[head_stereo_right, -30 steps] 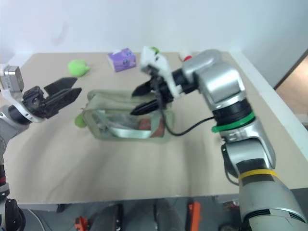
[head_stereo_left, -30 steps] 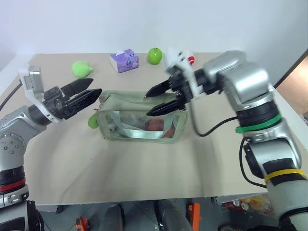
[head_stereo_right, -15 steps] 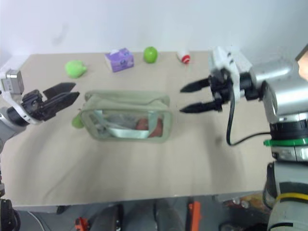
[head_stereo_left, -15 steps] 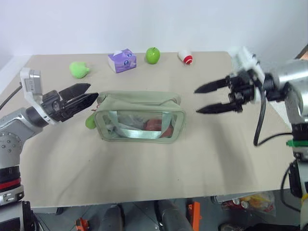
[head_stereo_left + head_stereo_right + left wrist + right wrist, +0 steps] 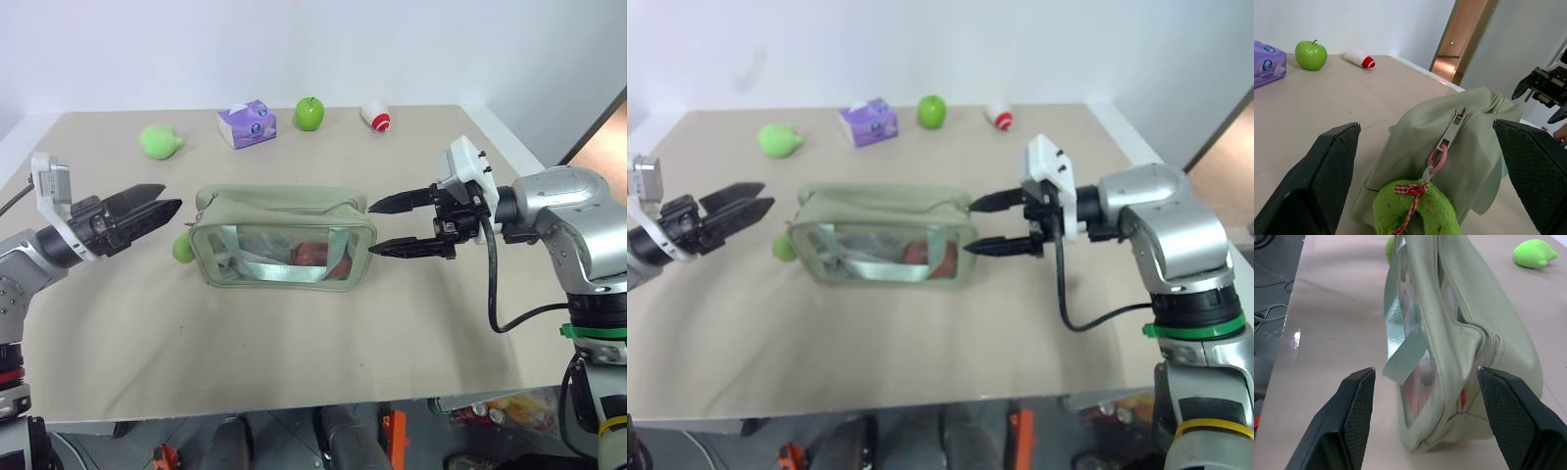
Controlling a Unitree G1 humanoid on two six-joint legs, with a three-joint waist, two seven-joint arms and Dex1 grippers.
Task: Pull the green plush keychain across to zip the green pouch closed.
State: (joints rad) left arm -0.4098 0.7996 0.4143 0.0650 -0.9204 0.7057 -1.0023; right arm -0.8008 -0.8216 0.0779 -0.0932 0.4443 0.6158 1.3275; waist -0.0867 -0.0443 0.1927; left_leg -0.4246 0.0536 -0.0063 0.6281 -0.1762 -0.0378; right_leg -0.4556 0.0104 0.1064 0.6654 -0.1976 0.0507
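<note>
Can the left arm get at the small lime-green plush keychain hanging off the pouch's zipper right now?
Probably yes: the small lime-green plush keychain hangs at the pouch's near end, straight ahead of the left gripper, whose jaws stand open with nothing between.

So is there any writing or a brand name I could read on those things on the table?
Purple tissue box: blue round marks that may be a logo, too small and blurred to read.
Small white and red item: no readable text.
Green pouch: no lettering that can be made out.
</note>
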